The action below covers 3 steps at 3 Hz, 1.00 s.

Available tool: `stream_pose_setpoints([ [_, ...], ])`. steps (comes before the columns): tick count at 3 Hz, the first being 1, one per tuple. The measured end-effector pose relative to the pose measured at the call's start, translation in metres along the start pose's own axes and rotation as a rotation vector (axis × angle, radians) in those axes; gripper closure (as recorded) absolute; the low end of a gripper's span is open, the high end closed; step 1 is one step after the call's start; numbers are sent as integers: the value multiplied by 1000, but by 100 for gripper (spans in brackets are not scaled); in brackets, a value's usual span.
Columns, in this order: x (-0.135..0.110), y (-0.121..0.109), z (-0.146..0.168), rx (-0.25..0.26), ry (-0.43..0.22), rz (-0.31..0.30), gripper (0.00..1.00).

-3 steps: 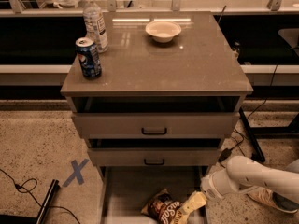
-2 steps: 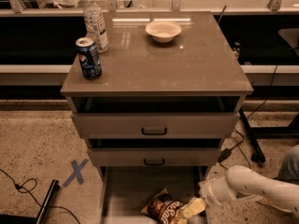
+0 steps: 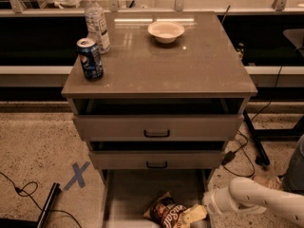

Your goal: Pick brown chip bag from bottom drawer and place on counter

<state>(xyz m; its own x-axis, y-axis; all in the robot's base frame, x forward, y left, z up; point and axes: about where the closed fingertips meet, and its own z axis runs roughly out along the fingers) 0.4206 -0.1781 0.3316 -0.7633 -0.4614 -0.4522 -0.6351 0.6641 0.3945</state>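
The brown chip bag [image 3: 166, 211] lies in the open bottom drawer [image 3: 128, 194], toward its front right. My white arm reaches in from the lower right. The gripper [image 3: 209, 204] is at the drawer's right side, right beside the bag; its pale yellow fingers show at the bag's right side. The counter [image 3: 190, 65] is the glossy top of the cabinet above.
On the counter stand a blue soda can [image 3: 90, 59], a water bottle [image 3: 97, 22] and a pale bowl [image 3: 166, 31]. Two upper drawers [image 3: 156, 127] with dark handles sit partly open. A blue X mark [image 3: 76, 175] and cables lie on the floor at left; a table leg [image 3: 254, 141] stands at right.
My arm has moved down at the bottom drawer, lowering the gripper beside the bag. The bag has not visibly moved.
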Motion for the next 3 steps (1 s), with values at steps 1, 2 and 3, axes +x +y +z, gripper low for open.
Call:
stream_pose_setpoints([
  [1, 22, -12, 29, 70, 31, 88, 0],
  [2, 32, -15, 57, 94, 43, 138, 0],
  [3, 36, -17, 82, 80, 42, 179, 0],
])
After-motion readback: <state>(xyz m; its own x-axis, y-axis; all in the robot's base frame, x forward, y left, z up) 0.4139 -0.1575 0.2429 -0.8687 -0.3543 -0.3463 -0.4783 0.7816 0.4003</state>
